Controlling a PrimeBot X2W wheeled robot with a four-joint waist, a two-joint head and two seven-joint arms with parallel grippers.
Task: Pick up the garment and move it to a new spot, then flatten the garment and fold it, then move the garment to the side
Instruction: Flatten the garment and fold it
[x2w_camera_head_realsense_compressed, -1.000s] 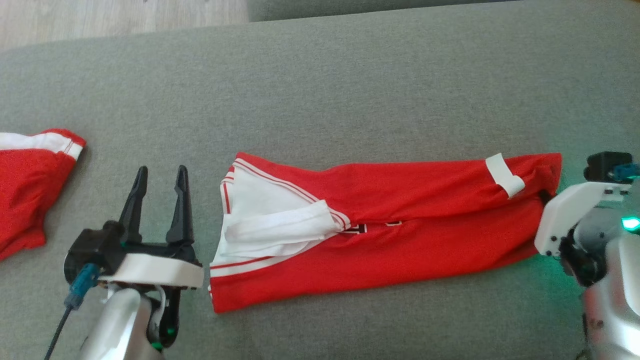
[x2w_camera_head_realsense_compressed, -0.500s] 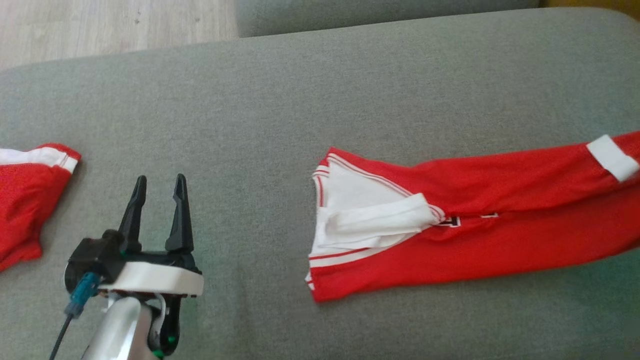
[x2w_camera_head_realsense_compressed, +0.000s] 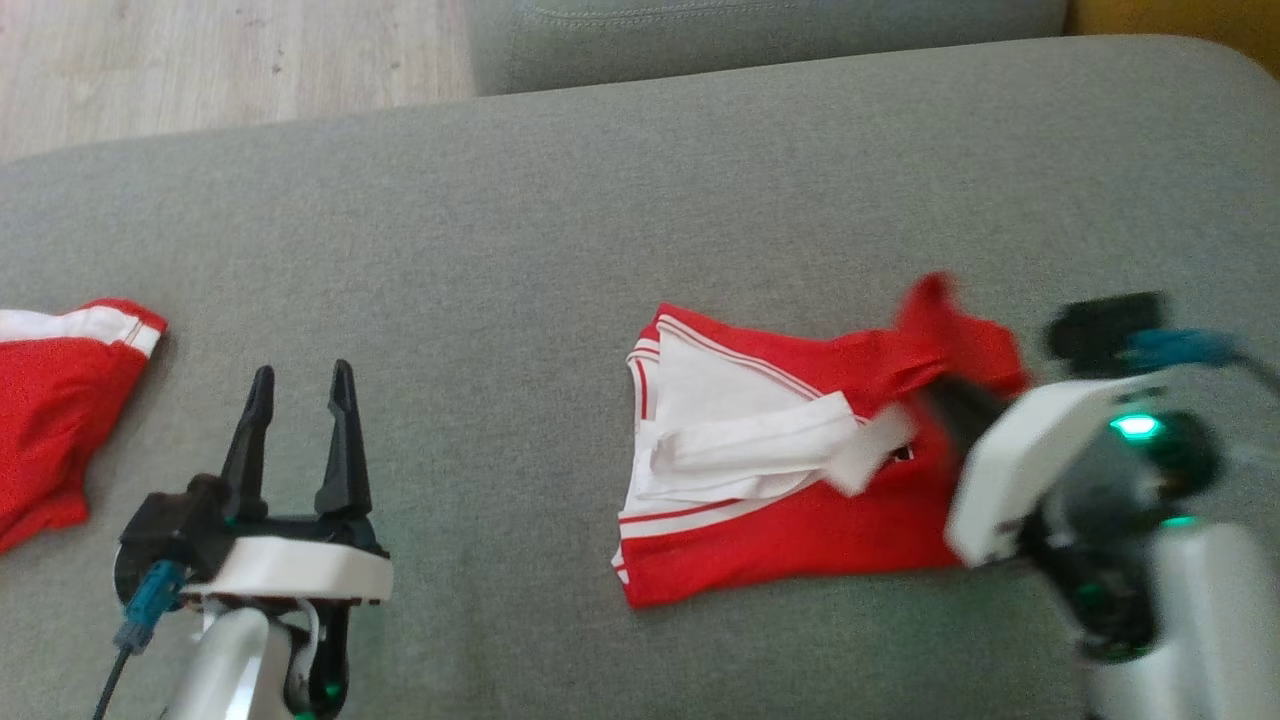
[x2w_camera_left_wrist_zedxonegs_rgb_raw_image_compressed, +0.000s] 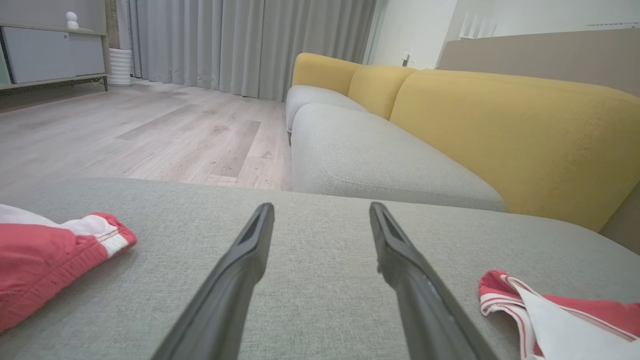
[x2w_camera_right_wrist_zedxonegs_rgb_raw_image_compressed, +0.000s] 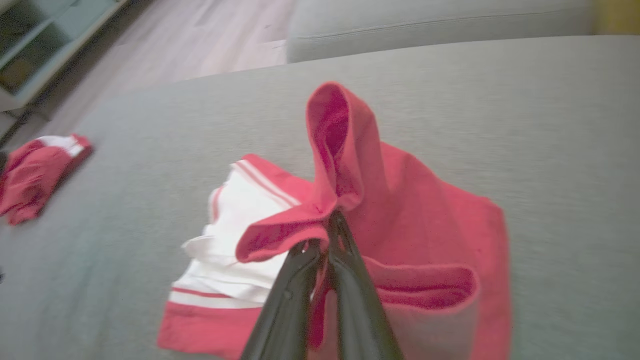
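The garment (x2w_camera_head_realsense_compressed: 780, 530) is red with white trim and lies on the grey cushion, right of centre. My right gripper (x2w_camera_head_realsense_compressed: 945, 400) is shut on its far red end, holding that end raised over the rest of the cloth, so the garment is doubled over. In the right wrist view the pinched fold of the garment (x2w_camera_right_wrist_zedxonegs_rgb_raw_image_compressed: 430, 225) bunches up above my right gripper (x2w_camera_right_wrist_zedxonegs_rgb_raw_image_compressed: 327, 225). My left gripper (x2w_camera_head_realsense_compressed: 300, 375) stands open at the lower left, holding nothing and well clear of the cloth. The left wrist view shows the left gripper (x2w_camera_left_wrist_zedxonegs_rgb_raw_image_compressed: 320, 207) open, with the garment's collar end (x2w_camera_left_wrist_zedxonegs_rgb_raw_image_compressed: 550, 320) at lower right.
A second red and white garment (x2w_camera_head_realsense_compressed: 50, 420) lies bunched at the cushion's left edge, also in the wrist views (x2w_camera_left_wrist_zedxonegs_rgb_raw_image_compressed: 45, 255) (x2w_camera_right_wrist_zedxonegs_rgb_raw_image_compressed: 30, 175). Wooden floor (x2w_camera_head_realsense_compressed: 200, 60) lies beyond the cushion (x2w_camera_head_realsense_compressed: 600, 200). Another grey seat (x2w_camera_head_realsense_compressed: 760, 30) and a yellow backrest (x2w_camera_left_wrist_zedxonegs_rgb_raw_image_compressed: 500, 125) stand behind.
The right gripper pulled the garment to the right across the cushion, then carried its held end back left and up over the rest. The left gripper has barely moved.
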